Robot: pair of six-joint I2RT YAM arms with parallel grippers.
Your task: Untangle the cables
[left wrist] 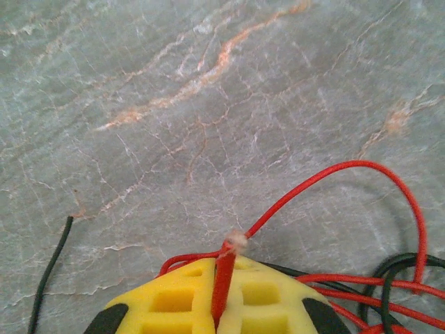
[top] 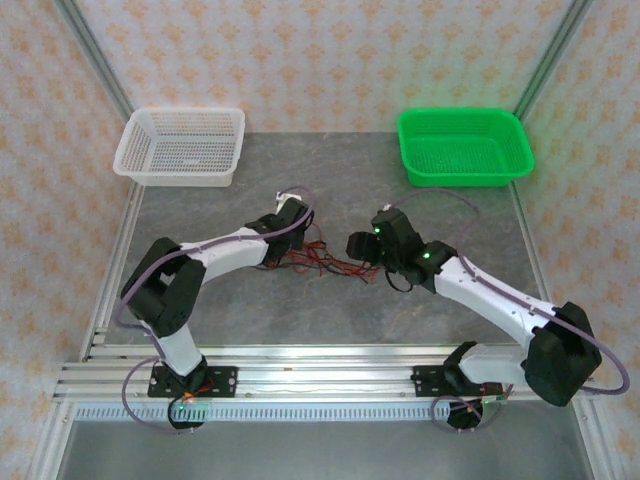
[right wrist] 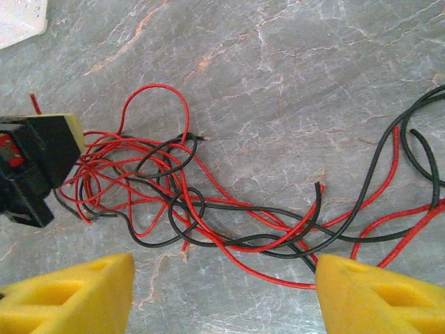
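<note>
Rail (top: 320, 378) with both arm bases sits closest, at the near edge of the table (top: 330, 315). Both arms reach in to mid-table, where the cables (top: 325, 262) lie between the two grippers.

Left gripper (top: 288, 232) is at the left end of the snarl. Its wrist view shows the yellow fingers (left wrist: 264, 296) pressed together, with one red strand (left wrist: 222, 278) pinched between them. That strand arcs out to the right and loops back down. More red and black loops lie at its right, and a loose black end (left wrist: 52, 271) lies on the table to its left.

Right gripper (top: 358, 245) is just beside the right end of the snarl. Its fingers (right wrist: 83, 296) are spread wide with nothing held, and the cables (right wrist: 188, 202) lie on the table beyond them. The tangle is densest near the left gripper (right wrist: 35, 160), and looser strands trail off to the right.

At the far edge are a white basket (top: 135, 150) on the left and a green basket (top: 412, 150) on the right. Both are well apart from the cables.
</note>
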